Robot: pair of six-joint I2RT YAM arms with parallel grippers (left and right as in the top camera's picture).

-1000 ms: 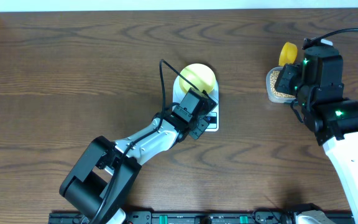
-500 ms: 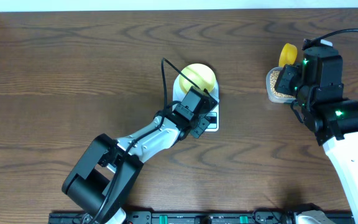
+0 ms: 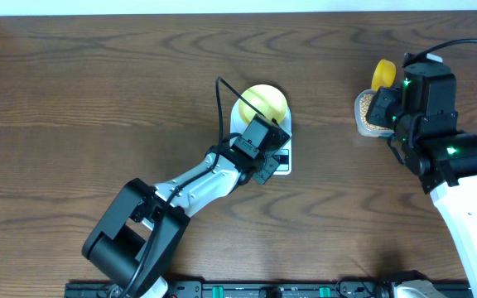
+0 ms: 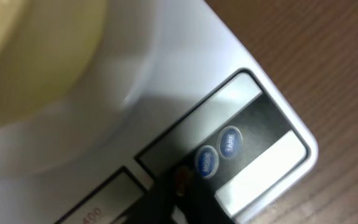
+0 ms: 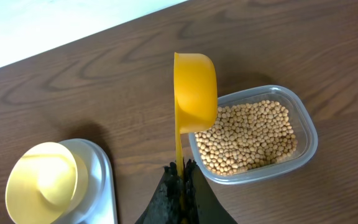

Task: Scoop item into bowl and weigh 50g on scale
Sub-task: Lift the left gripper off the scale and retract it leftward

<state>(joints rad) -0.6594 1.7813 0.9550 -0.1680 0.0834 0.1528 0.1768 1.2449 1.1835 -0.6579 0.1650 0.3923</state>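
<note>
Though little has moved, left fingers (image 4: 157, 208), gap hidden, sit at the scale's (image 4: 185, 56) red button (image 4: 182, 177), empty bowl (image 5: 42, 180) on its platform; right fingers (image 5: 169, 193) pinch the scoop (image 5: 195, 93) by the beans (image 5: 247, 137): scooping unstarted.

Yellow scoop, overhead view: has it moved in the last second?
No. The yellow scoop stays just beyond the far edge of the clear plastic tub, same as before.

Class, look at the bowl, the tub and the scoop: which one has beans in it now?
The clear rectangular tub: tan beans fill it. The pale yellow bowl on the scale is empty, and the scoop shows none.
</note>
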